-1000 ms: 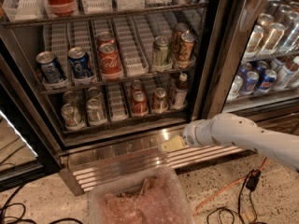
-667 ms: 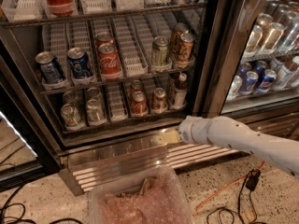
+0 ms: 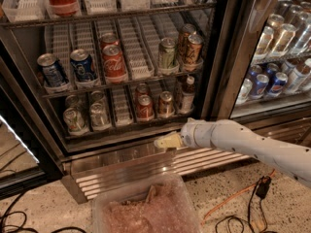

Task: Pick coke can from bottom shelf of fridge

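Observation:
The fridge [image 3: 63,144] stands with its left door open. On its bottom shelf [image 3: 121,130] a red coke can [image 3: 144,108] stands in a white lane tray, with a second red can [image 3: 142,90] behind it. A darker brownish-red can [image 3: 165,104] stands just to its right. My gripper [image 3: 163,142] is at the end of the white arm [image 3: 228,137], pointing left, just below and in front of the shelf's front edge. It is a little below and to the right of the coke can and holds nothing that I can see.
Silver cans [image 3: 75,120] stand at the shelf's left and a dark bottle [image 3: 187,96] at its right. The rack above holds Pepsi cans [image 3: 82,64] and Coke cans [image 3: 113,62]. A clear plastic bin [image 3: 146,212] sits on the floor below. A black door post [image 3: 233,57] is to the right, with cables [image 3: 262,188] on the floor.
My gripper has moved left and slightly up along the fridge's base, closer to the bottom shelf's front edge. The cans have not moved.

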